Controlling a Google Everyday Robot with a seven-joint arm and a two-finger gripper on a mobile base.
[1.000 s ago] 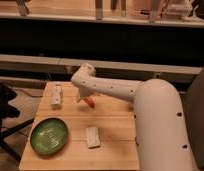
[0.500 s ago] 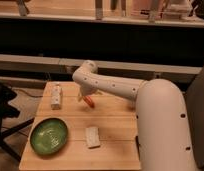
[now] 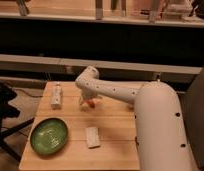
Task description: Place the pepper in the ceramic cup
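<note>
The small red-orange pepper (image 3: 88, 103) is on the wooden table (image 3: 115, 135), near its middle back. My gripper (image 3: 85, 99) hangs from the white arm (image 3: 110, 91) right over the pepper, touching it or nearly so. The arm reaches in from the right and covers most of the gripper. The ceramic cup does not show; it is hidden or out of view.
A white rectangular carton (image 3: 56, 95) stands at the table's back left. A green plate (image 3: 49, 135) lies at the front left. A flat pale block (image 3: 92, 136) lies at the front middle. The robot's large white body (image 3: 162, 130) covers the table's right side.
The end of the arm has dipped slightly over the pepper. The pepper stays at about the same spot.
</note>
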